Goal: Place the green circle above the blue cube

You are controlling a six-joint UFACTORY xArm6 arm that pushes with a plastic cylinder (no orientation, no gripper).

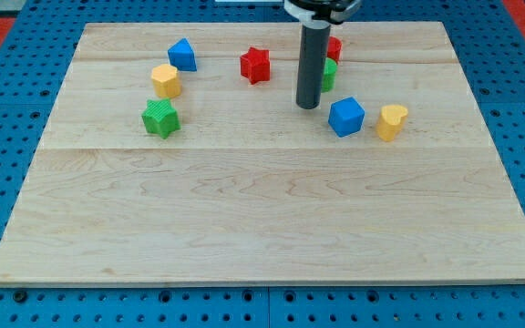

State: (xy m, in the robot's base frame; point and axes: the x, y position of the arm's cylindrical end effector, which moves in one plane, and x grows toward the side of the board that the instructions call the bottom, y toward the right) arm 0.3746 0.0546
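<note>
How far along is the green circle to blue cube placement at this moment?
Nearly done: the green circle block, mostly hidden behind the dark rod, already sits above and slightly left of the blue cube block. In hand: my tip rests beside it. Left: a small nudge rightward to align.

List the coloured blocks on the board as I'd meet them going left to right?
green block → yellow block → blue block → red star → blue cube → yellow heart. The blocks behind the rod are left out.

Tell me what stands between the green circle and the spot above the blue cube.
Nothing visible does. The green circle, half hidden behind my rod, already lies just toward the view's top of the blue cube. My tip sits left of both. The red block lies farther up.
</note>
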